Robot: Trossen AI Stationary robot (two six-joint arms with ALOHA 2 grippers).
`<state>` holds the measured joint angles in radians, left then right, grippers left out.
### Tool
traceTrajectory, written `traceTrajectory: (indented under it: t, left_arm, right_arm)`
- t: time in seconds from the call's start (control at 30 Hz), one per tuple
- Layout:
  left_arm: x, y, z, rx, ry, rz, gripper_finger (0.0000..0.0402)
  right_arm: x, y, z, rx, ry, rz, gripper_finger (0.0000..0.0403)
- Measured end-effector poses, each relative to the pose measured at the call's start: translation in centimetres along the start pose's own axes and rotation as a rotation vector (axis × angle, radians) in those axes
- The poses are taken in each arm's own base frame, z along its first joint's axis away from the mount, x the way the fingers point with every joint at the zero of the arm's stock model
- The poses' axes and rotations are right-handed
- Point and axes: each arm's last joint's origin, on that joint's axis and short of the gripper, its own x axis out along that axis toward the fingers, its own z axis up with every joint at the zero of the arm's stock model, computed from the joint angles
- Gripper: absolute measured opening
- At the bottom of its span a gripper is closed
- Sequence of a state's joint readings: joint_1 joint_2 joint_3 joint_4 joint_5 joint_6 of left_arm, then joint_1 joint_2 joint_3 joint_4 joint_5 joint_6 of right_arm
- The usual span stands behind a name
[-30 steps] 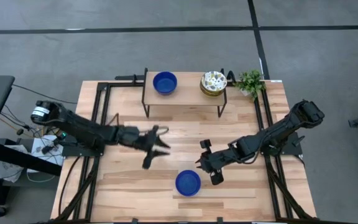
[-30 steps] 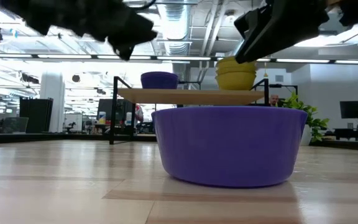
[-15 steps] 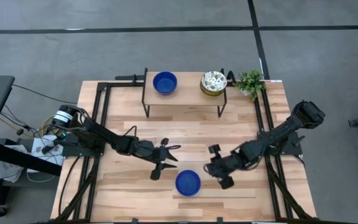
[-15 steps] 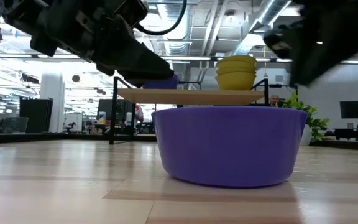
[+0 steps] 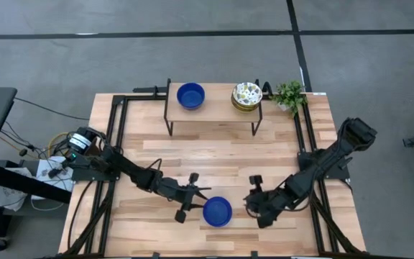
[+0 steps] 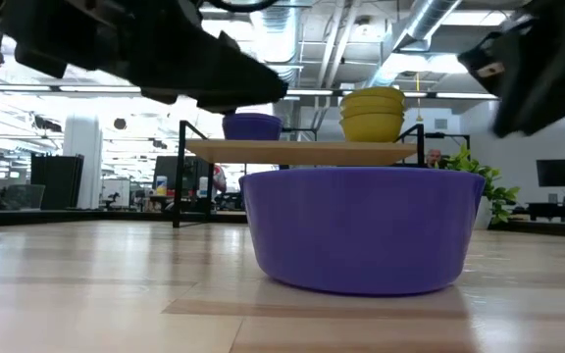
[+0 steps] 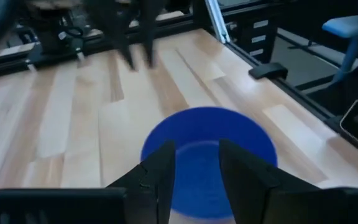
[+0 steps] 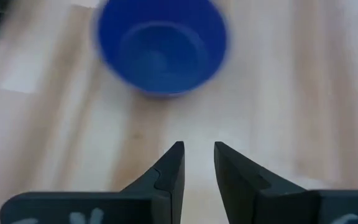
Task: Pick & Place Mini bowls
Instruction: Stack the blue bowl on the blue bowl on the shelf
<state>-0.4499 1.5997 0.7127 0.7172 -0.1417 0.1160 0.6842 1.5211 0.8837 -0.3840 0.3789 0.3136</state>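
- While both arms sit low at the frame's bottom in the high view, a cobalt blue mini bowl [image 5: 217,211] rests on the wooden tabletop [image 5: 214,155] between them, bottom centre.
- Left pincer [image 5: 192,195] just left of that bowl, fingers parted with a narrow gap, gripping nothing; in the left wrist view the left pincer's fingers [image 7: 160,176] frame the bowl's near rim.
- Right pincer [image 5: 256,202] just right of the bowl, apart from it; the right pincer's fingers [image 8: 169,169] slightly parted, empty.
- Second blue mini bowl [image 5: 190,95] on the small raised shelf [image 5: 214,108], upper centre.
- Stack of mostly yellow mini bowls, a cream patterned one on top, on the shelf's right end.
- Green plant [image 5: 289,94] just right of the shelf.
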Motion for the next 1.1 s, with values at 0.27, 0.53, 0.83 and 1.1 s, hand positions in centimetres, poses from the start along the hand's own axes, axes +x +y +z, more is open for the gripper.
traceTrajectory:
  t: [0.27, 0.53, 0.83, 1.1]
  left_arm:
    - [-0.6, -0.3, 1.2, -0.019, -0.043, -0.03, 0.0121]
    - [-3.6, -0.7, 3.9, -0.004, -0.142, 0.03, 0.0121]
    - [-7.2, -1.5, 4.3, -0.026, -0.196, 0.07, 0.0121]
    - [-7.4, -1.3, 3.6, -0.061, -0.178, 0.128, 0.0121]
  right_arm:
    - [0.8, 4.2, 0.0, -0.094, -0.131, 0.258, 0.0077]
    - [4.4, 4.5, -0.2, -0.187, -0.152, 0.217, 0.0077]
    - [7.4, 4.0, 0.0, -0.167, -0.154, 0.329, 0.0077]
    - [8.3, 2.0, 0.7, -0.21, -0.182, 0.346, 0.0077]
